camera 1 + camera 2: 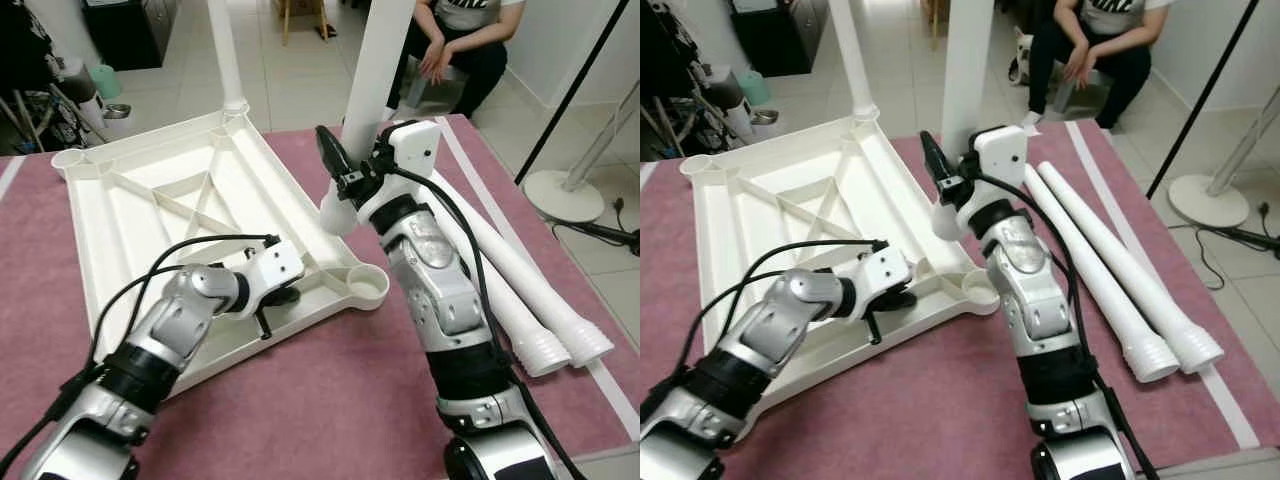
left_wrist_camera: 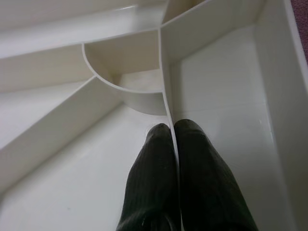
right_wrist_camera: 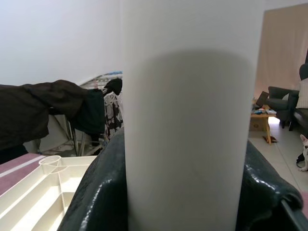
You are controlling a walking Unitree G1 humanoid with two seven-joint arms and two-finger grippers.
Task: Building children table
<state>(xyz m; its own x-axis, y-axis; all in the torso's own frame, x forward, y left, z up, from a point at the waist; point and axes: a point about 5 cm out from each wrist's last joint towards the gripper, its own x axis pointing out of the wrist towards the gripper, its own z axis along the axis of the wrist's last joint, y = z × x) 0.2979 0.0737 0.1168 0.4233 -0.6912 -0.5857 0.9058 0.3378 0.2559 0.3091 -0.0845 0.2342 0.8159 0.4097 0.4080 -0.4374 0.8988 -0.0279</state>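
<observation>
**Table leg held upright at the near corner of the overturned tabletop**

The top of the held white table leg (image 1: 372, 80) runs out of the head views, so its full length cannot be seen. Its rounded lower end hangs just above the upturned tabletop, close to the empty round corner socket (image 1: 368, 285); whether it touches the plastic is hard to tell. In the right wrist view the leg covers the middle of the picture, with a black finger (image 3: 96, 192) pressed against each side of it. The right gripper (image 1: 340, 175) is closed around this leg, and its far finger is hidden behind the tube.

The left gripper (image 1: 283, 296) sits inside the white tabletop (image 1: 130, 200), which lies underside up on the mauve rug (image 1: 330, 400). Its two fingers (image 2: 154, 178) pinch a thin upright rib, one on each side, beside a curved inner wall. From the head views the wrist housing and cable hide most of these fingers.

A second leg (image 1: 225, 50) already stands in the far corner socket, cut off by the upper edge. Two more legs (image 1: 510, 290) lie side by side on the rug to the right of the right arm, ribbed ends toward the robot.

Beyond the rug a seated person (image 1: 455, 45) is visible from the torso down. A white fan base (image 1: 565, 195) stands on the tiled floor at right.
</observation>
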